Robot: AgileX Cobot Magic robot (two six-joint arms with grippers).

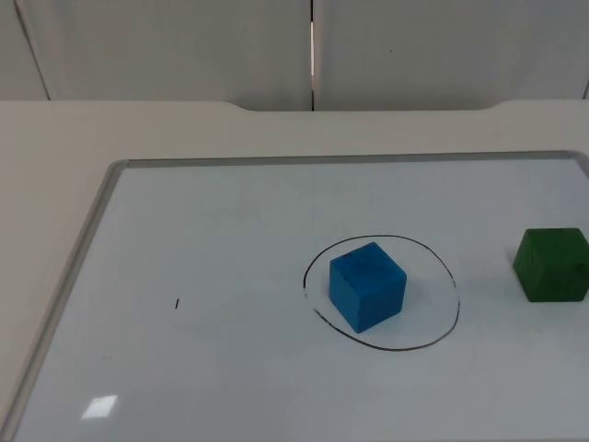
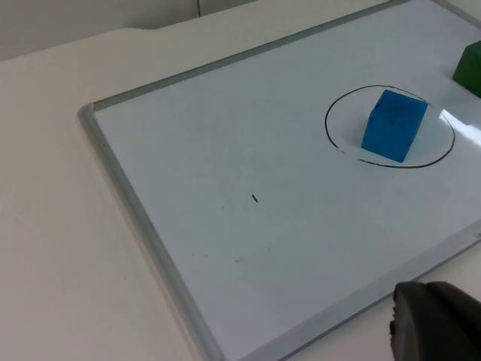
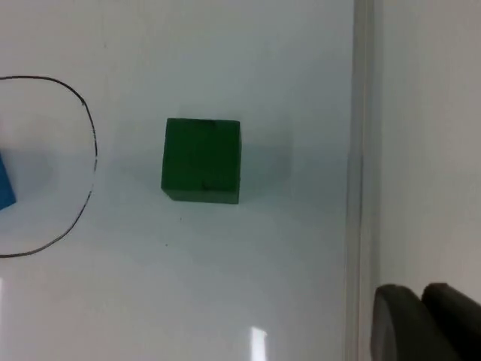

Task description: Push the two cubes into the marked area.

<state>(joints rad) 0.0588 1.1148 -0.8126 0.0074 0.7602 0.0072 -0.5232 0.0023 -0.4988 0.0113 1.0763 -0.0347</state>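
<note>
Besides a hand-drawn circle, a short black pen tick (image 1: pixel 177 304) marks the whiteboard (image 1: pixel 230 387); it spells nothing. The left gripper (image 2: pixel 436 323) and right gripper (image 3: pixel 421 320) are shut; both hang above the board's edges, touching nothing. Further in, the blue cube (image 1: pixel 367 285) sits inside the hand-drawn black circle (image 1: pixel 433 343). Outside it, well apart, stands the green cube (image 1: pixel 552 264).

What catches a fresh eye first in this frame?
The bright blue cube stands inside the hand-drawn black oval on the framed whiteboard. The dark green cube sits outside that outline, toward the board's right edge, apart from the blue one.
</note>
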